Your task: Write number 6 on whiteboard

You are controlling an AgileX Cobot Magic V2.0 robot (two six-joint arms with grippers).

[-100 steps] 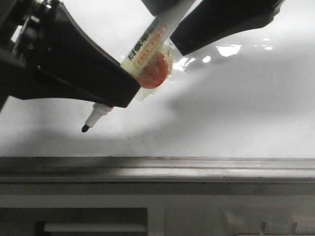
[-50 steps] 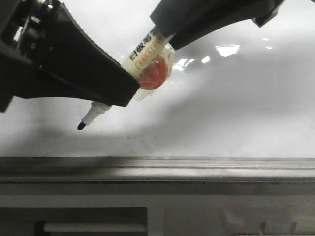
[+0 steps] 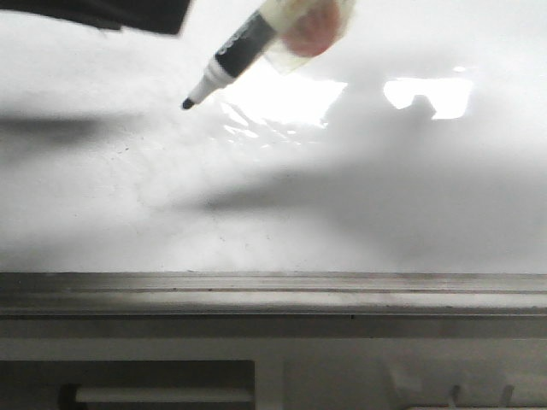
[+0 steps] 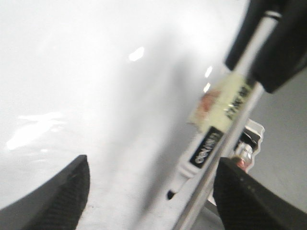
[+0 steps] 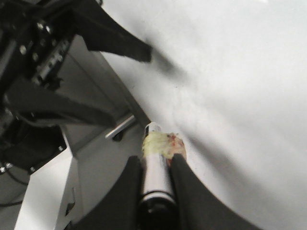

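The whiteboard (image 3: 367, 213) fills most of the front view, glossy white with faint smudges. The number 6 is out of view. My right gripper (image 5: 156, 160) is shut on a black-and-white marker (image 5: 154, 179) wrapped in yellowish tape. In the front view the marker (image 3: 248, 43) slants down from the top edge, and its black tip (image 3: 186, 104) stands apart from its shadow on the board. My left gripper (image 4: 152, 165) is open with nothing in it. The marker tip (image 4: 170, 194) hangs clear of its fingers (image 4: 62, 196), not between them. A dark piece of the left gripper (image 3: 128, 13) shows top left.
A grey metal ledge (image 3: 273, 295) runs along the board's near edge, with a grey frame (image 3: 342, 376) below it. A bright light reflection (image 3: 282, 98) lies on the board under the marker. The left arm's black body (image 5: 43, 76) shows beside the board in the right wrist view.
The marker has risen to the top of the front view in the right gripper. The left gripper's finger, which lay across the marker, has drawn off up and left.
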